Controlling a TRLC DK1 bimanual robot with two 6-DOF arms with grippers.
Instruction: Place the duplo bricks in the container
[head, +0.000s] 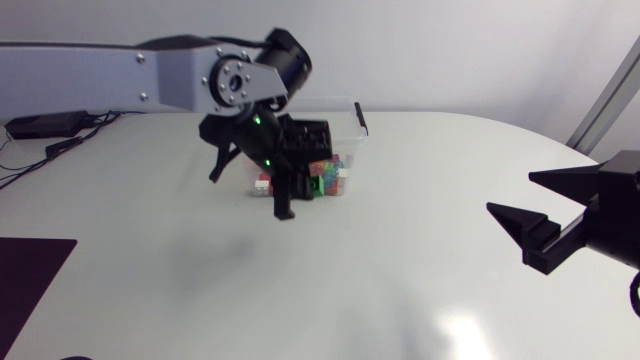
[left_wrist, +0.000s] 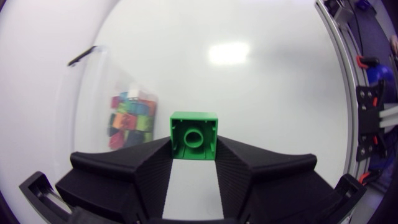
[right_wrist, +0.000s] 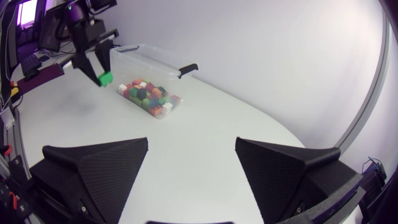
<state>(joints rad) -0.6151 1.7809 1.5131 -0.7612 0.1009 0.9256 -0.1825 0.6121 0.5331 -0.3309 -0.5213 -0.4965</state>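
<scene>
The container (right_wrist: 155, 57) was fronted by the raised left gripper (right_wrist: 99, 74); open table (right_wrist: 205, 106) was left between it and the right gripper (right_wrist: 191, 142).

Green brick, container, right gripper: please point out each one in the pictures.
green brick (left_wrist: 193, 135), left wrist view, on its hollow underside.
container (right_wrist: 155, 62), right wrist view, on its clear far wall.
right gripper (right_wrist: 192, 142), right wrist view, midway between its fingertips.

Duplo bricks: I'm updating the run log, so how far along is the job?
Done: many bricks already lie in the container. In hand: the left tool grips a green brick, held beside the container, not over it. Left: carry it over and drop it in. No loose bricks show on the table; the right tool is open and empty.
</scene>
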